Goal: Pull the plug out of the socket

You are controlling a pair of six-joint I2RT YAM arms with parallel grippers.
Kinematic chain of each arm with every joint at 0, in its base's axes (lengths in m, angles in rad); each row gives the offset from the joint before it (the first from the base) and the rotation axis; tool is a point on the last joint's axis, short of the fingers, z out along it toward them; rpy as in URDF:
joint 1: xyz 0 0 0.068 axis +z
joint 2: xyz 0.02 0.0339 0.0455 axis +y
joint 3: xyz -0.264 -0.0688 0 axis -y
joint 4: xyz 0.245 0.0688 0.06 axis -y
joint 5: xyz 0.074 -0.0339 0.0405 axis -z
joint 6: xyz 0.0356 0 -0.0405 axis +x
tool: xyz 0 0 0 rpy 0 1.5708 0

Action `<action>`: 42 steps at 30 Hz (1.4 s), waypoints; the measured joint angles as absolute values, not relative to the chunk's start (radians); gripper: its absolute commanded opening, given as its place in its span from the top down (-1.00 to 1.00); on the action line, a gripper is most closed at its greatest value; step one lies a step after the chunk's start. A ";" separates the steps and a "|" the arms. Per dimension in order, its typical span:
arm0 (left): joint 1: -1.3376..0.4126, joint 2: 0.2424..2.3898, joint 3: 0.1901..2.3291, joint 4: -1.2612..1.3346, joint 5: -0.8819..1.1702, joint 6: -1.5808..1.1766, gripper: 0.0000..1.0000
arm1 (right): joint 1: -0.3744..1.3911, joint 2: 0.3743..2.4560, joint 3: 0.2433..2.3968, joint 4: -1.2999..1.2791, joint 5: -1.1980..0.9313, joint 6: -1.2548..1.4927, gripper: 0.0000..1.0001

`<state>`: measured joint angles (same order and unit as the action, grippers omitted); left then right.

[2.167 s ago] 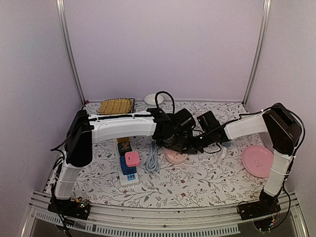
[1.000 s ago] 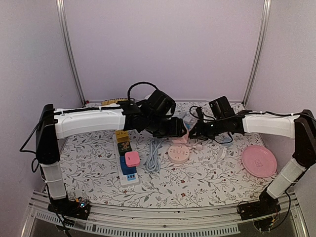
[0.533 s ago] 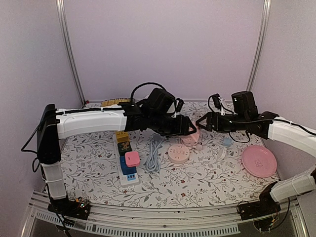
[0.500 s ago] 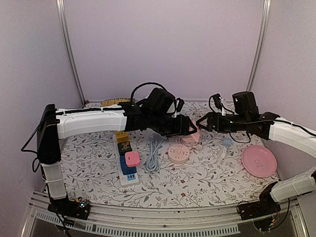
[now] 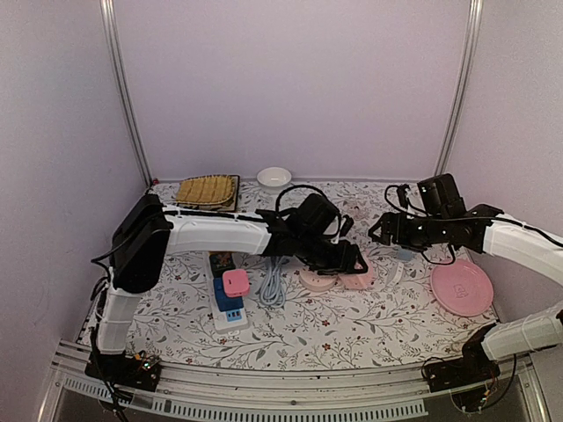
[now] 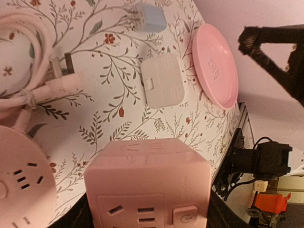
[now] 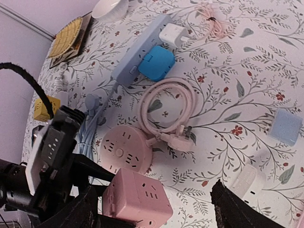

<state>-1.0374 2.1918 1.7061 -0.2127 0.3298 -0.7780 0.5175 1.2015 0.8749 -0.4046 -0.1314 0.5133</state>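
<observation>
Pale lilac walls [image 5: 290,79], framed by two aluminium uprights [image 5: 123,88], enclose an evenly lit table [image 5: 290,387] draped in floral-print cloth [image 5: 352,325] across the lower frame.

The pink cube socket [image 6: 147,180] is gripped at its sides by the left gripper [image 5: 354,272], just beside a round pink socket [image 7: 124,149]. It is held up off the table. Outlets and 1 button are seen on its near face. The pink plug [image 7: 182,140] is laid flat on the table, apart from the cube, with its prongs bare. It is joined to a coiled pink cable [image 7: 168,107].
</observation>
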 measured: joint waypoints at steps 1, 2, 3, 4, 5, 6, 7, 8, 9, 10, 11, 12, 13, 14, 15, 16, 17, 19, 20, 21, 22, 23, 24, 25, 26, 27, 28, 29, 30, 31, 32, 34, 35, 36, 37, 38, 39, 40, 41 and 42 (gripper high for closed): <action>-1.051 2.233 1.740 -0.229 0.333 -0.771 0.23 | 0.514 1.198 0.870 -0.417 -0.123 0.519 -0.67; -1.061 2.263 1.767 -0.239 0.336 -0.762 0.21 | 0.513 1.192 0.865 -0.435 -0.111 0.525 -0.67; -1.073 2.294 1.798 -0.255 0.341 -0.752 0.19 | 0.512 1.182 0.861 -0.450 -0.102 0.532 -0.67; -1.086 2.327 1.835 -0.273 0.347 -0.741 0.18 | 0.512 1.168 0.859 -0.463 -0.095 0.536 -0.67; -1.098 2.358 1.874 -0.291 0.352 -0.727 0.17 | 0.511 1.156 0.858 -0.471 -0.087 0.539 -0.67; -1.111 2.387 1.915 -0.310 0.356 -0.715 0.15 | 0.511 1.140 0.858 -0.479 -0.082 0.543 -0.67; -1.120 2.407 1.945 -0.324 0.359 -0.705 0.11 | 0.510 1.124 0.857 -0.487 -0.076 0.546 -0.67; -1.130 2.430 1.982 -0.342 0.362 -0.696 0.08 | 0.510 1.113 0.857 -0.493 -0.072 0.549 -0.67; -1.137 2.448 2.011 -0.352 0.365 -0.686 0.03 | 0.510 1.104 0.857 -0.500 -0.065 0.553 -0.67; -1.144 2.463 2.038 -0.364 0.369 -0.680 -0.06 | 0.510 1.096 0.857 -0.508 -0.060 0.558 -0.67; -1.150 2.474 2.057 -0.373 0.373 -0.674 -0.13 | 0.510 1.090 0.855 -0.514 -0.057 0.561 -0.67; -1.154 2.479 2.067 -0.380 0.376 -0.670 -0.20 | 0.510 1.085 0.850 -0.517 -0.057 0.563 -0.67; -1.159 2.482 2.075 -0.386 0.379 -0.665 -0.30 | 0.510 1.080 0.844 -0.521 -0.056 0.566 -0.67; -1.163 2.483 2.078 -0.389 0.379 -0.662 -0.39 | 0.510 1.076 0.838 -0.527 -0.055 0.567 -0.67; -1.165 2.483 2.079 -0.392 0.379 -0.659 -0.46 | 0.510 1.074 0.833 -0.533 -0.054 0.569 -0.67; -1.166 2.483 2.079 -0.394 0.377 -0.657 -0.54 | 0.510 1.071 0.826 -0.538 -0.054 0.570 -0.67; -1.167 2.483 2.079 -0.397 0.376 -0.655 -0.61 | 0.510 1.069 0.821 -0.545 -0.054 0.573 -0.67; -1.168 2.483 2.079 -0.402 0.368 -0.653 -0.67 | 0.510 1.068 0.816 -0.556 -0.054 0.576 -0.67; -1.169 2.483 2.079 -0.404 0.363 -0.654 -0.68 | 0.510 1.068 0.814 -0.561 -0.054 0.579 -0.67; -1.170 2.483 2.078 -0.406 0.355 -0.654 -0.69 | 0.510 1.068 0.813 -0.562 -0.054 0.580 -0.67; -1.170 2.483 2.078 -0.408 0.348 -0.654 -0.69 | 0.510 1.068 0.813 -0.564 -0.054 0.581 -0.67; -1.170 2.482 2.078 -0.410 0.341 -0.653 -0.69 | 0.510 1.068 0.813 -0.565 -0.054 0.583 -0.67; -1.170 2.481 2.075 -0.412 0.330 -0.653 -0.69 | 0.510 1.068 0.813 -0.565 -0.054 0.584 -0.67; -1.170 2.479 2.074 -0.418 0.319 -0.650 -0.69 | 0.510 1.069 0.813 -0.565 -0.054 0.584 -0.67; -1.170 2.478 2.073 -0.425 0.305 -0.646 -0.69 | 0.510 1.070 0.813 -0.564 -0.054 0.584 -0.67; -1.170 2.474 2.072 -0.432 0.293 -0.644 -0.69 | 0.510 1.072 0.813 -0.564 -0.054 0.584 -0.67; -1.170 2.470 2.070 -0.439 0.281 -0.640 -0.68 | 0.510 1.077 0.814 -0.564 -0.054 0.584 -0.67; -1.170 2.463 2.068 -0.450 0.261 -0.636 -0.67 | 0.510 1.084 0.814 -0.564 -0.054 0.584 -0.67; -1.169 2.455 2.067 -0.461 0.244 -0.634 -0.65 | 0.510 1.092 0.814 -0.564 -0.054 0.583 -0.67; -1.169 2.449 2.065 -0.468 0.229 -0.631 -0.65 | 0.510 1.102 0.814 -0.564 -0.054 0.583 -0.67; -1.168 2.443 2.065 -0.478 0.214 -0.628 -0.64 | 0.510 1.110 0.815 -0.564 -0.054 0.583 -0.67; -1.165 2.429 2.065 -0.505 0.183 -0.626 -0.61 | 0.510 1.126 0.821 -0.564 -0.054 0.582 -0.67; -1.164 2.424 2.065 -0.516 0.166 -0.620 -0.60 | 0.510 1.134 0.826 -0.564 -0.054 0.582 -0.67; -1.163 2.421 2.065 -0.524 0.157 -0.617 -0.60 | 0.510 1.142 0.831 -0.561 -0.055 0.579 -0.67; -1.163 2.419 2.065 -0.532 0.145 -0.614 -0.59 | 0.510 1.149 0.837 -0.559 -0.055 0.579 -0.67; -1.163 2.416 2.065 -0.540 0.140 -0.611 -0.57 | 0.510 1.156 0.841 -0.559 -0.056 0.578 -0.67; -1.163 2.415 2.065 -0.547 0.131 -0.609 -0.56 | 0.510 1.163 0.845 -0.557 -0.057 0.575 -0.67; -1.162 2.414 2.065 -0.551 0.123 -0.607 -0.54 | 0.510 1.169 0.847 -0.555 -0.058 0.574 -0.67; -1.162 2.413 2.065 -0.556 0.119 -0.605 -0.53 | 0.510 1.176 0.849 -0.554 -0.059 0.571 -0.67; -1.162 2.413 2.065 -0.560 0.115 -0.602 -0.52 | 0.510 1.183 0.852 -0.554 -0.060 0.568 -0.67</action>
<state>-1.1622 2.4134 2.0651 -0.5602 0.1146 -0.6018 0.5102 1.1828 0.8516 -0.5545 -0.0605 0.5678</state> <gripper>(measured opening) 0.776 0.835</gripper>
